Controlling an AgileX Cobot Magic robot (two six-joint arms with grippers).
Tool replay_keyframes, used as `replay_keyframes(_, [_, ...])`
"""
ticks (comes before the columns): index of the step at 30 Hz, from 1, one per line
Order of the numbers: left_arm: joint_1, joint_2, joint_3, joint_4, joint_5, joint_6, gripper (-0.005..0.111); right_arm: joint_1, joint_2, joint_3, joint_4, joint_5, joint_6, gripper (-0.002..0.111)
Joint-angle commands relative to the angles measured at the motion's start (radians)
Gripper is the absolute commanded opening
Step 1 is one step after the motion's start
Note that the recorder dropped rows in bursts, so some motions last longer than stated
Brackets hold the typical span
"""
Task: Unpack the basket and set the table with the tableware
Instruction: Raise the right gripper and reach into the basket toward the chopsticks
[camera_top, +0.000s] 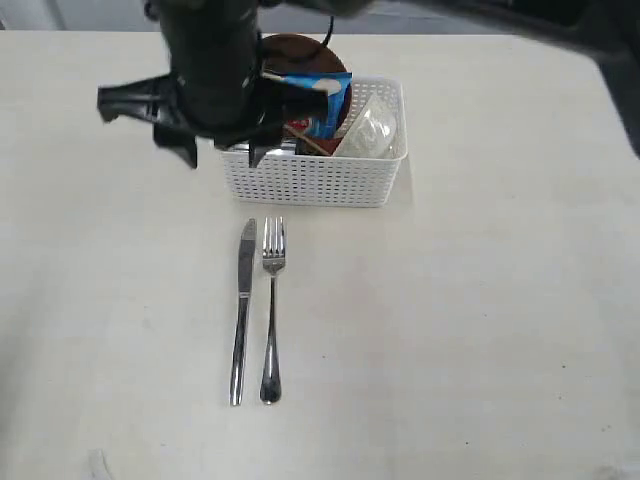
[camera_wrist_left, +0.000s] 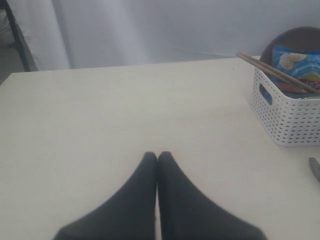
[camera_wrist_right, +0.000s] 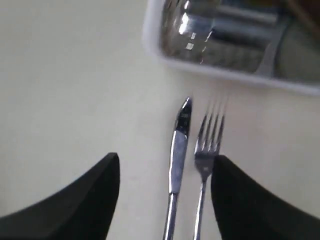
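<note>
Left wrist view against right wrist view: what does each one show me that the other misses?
Only the left wrist view: the left end effector, shut, over the table; the chopsticks jutting from the basket, the chips bag and the dark plate behind it.
Only the right wrist view: the right end effector, open, above the knife and fork lying side by side; a shiny steel cup, blurred, inside the basket.
Both: the basket and the table. A steel sliver at the left view's edge may be the knife tip; I cannot tell.
</note>
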Motion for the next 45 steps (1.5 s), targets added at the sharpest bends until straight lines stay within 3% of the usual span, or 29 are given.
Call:
replay_keyframes(1, [0.004,-0.005,0.003,-0.011,-0.007,0.002,0.000,-0.092,-0.011,-0.052,-0.033,0.026,-0.106,0.053])
replay_keyframes(6, [0.004,-0.005,0.003,-0.011,-0.007,0.002,0.000,-0.145,0.004,-0.052,-0.063,-0.042,-0.240,0.053])
replay_keyframes(13, [0.004,-0.005,0.003,-0.011,-0.007,0.002,0.000,-0.152,0.078,-0.052,-0.075,-0.275,-0.540,0.053])
replay_keyframes(19, [0.004,-0.005,0.003,-0.011,-0.007,0.002,0.000,-0.152,0.163,-0.052,-0.217,-0.316,-0.547,0.053])
replay_keyframes(34, [0.004,-0.005,0.003,-0.011,-0.007,0.002,0.000,-0.152,0.275,-0.056,-0.324,-0.414,-0.585,0.052])
replay_keyframes(37, [0.004,-0.005,0.003,-0.011,-0.007,0.002,0.000,-0.152,0.284,-0.056,-0.324,-0.408,-0.585,0.040])
replay_keyframes(42, [0.004,-0.005,0.003,-0.011,-0.007,0.002,0.000,-0.152,0.270,-0.057,-0.324,-0.384,-0.585,-0.001])
replay_keyframes(45, [0.004,-0.005,0.003,-0.011,-0.007,0.002,0.000,-0.152,0.244,-0.057,-0.324,-0.375,-0.590,0.000])
